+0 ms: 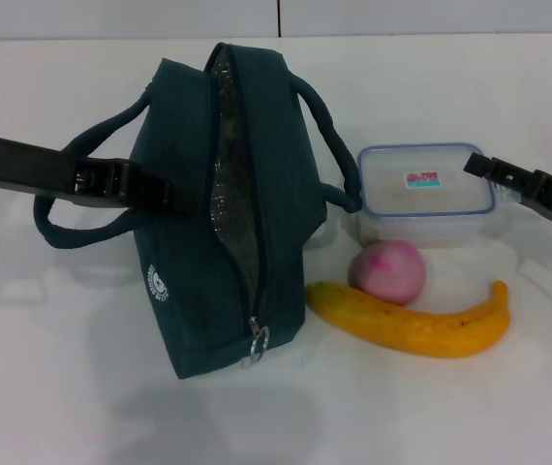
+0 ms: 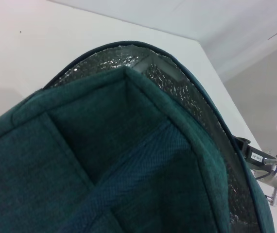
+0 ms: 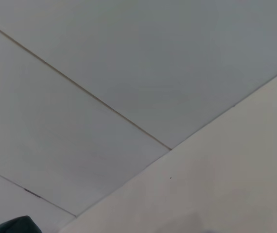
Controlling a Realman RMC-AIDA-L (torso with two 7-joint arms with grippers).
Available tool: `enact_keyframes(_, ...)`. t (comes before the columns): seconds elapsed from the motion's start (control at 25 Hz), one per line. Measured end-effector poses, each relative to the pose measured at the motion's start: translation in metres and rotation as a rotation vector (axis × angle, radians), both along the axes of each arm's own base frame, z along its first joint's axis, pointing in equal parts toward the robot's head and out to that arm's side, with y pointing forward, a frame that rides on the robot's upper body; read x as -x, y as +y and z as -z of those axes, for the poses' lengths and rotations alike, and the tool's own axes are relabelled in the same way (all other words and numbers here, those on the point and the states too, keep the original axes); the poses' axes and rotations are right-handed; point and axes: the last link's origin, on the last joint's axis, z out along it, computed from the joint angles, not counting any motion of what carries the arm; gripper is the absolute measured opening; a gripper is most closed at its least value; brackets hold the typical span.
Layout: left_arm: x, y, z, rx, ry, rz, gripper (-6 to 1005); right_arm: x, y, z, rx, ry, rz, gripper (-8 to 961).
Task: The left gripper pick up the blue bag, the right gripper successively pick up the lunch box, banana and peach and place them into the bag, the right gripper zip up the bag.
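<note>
While my left pincer point(image 1: 165, 194) pinches the blue bag point(image 1: 194, 281) to steady its mouth, my right pincer point(image 1: 479, 167), grip unreadable, nears the lunch box point(image 1: 426, 194).

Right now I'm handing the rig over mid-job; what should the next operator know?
Left gripper is against the blue bag, which stands unzipped on the table. Right gripper hovers at the lunch box, grip unreadable. The peach and banana lie in front of the box. Nothing is packed. Left: load box, banana, peach, then zip.
</note>
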Motion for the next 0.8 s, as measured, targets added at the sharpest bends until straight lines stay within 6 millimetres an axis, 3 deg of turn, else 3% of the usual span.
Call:
enact_keyframes(0.44,0.0011,0.0008,0.0017,-0.003,-0.003,0.003,39,0.0027,-0.0048,-0.0020,0.027,0.066,0.010,659)
enact_keyframes(0.52,0.0012,0.0012,0.0012,-0.005,-0.002,0.005,39,0.0037,-0.0059,-0.0020,0.032,0.078,0.008,461)
enact_keyframes(0.8,0.0006,0.0019,0.0007,-0.007,0.001,0.011,39,0.0039,-0.0076,-0.0020,0.034,0.114,0.027,454)
